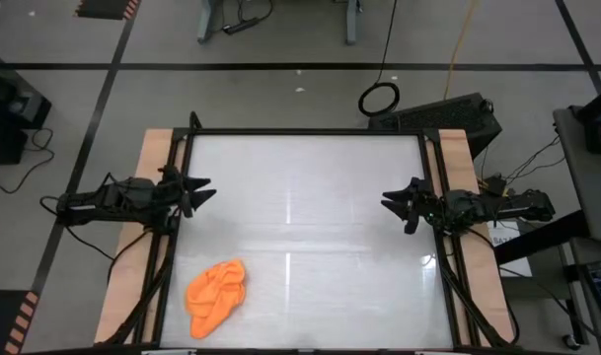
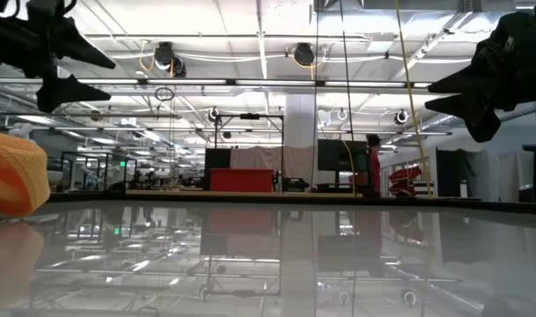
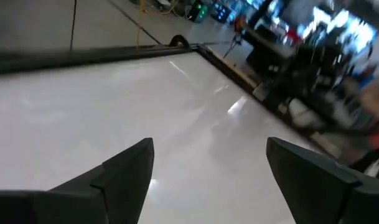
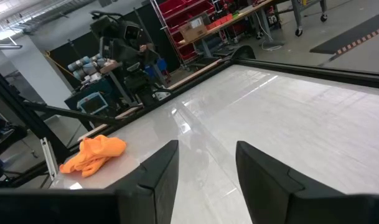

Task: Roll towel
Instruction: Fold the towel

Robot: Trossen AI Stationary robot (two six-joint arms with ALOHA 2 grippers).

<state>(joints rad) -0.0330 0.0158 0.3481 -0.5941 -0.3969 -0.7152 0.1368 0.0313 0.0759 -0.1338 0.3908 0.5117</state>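
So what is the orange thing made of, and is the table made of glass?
The towel looks like soft matte cloth: it lies crumpled in floppy folds with no shine. The table top is white and glossy; at table height it mirrors the ceiling lights. That could be glass or polished plastic, the look leaves it open. Both open grippers, left and right, wait at the sides.

Glossy white table top [image 1: 310, 207], smooth, mirror-like reflections of ceiling lights. Bare matt wood strips [image 1: 147, 197] flanking table top under dark metal frame rails [image 1: 305, 132]. Towel [image 1: 217, 293] soft orange cloth, matt, crumpled. Gripper fingers [image 4: 155, 180] matt black plastic.
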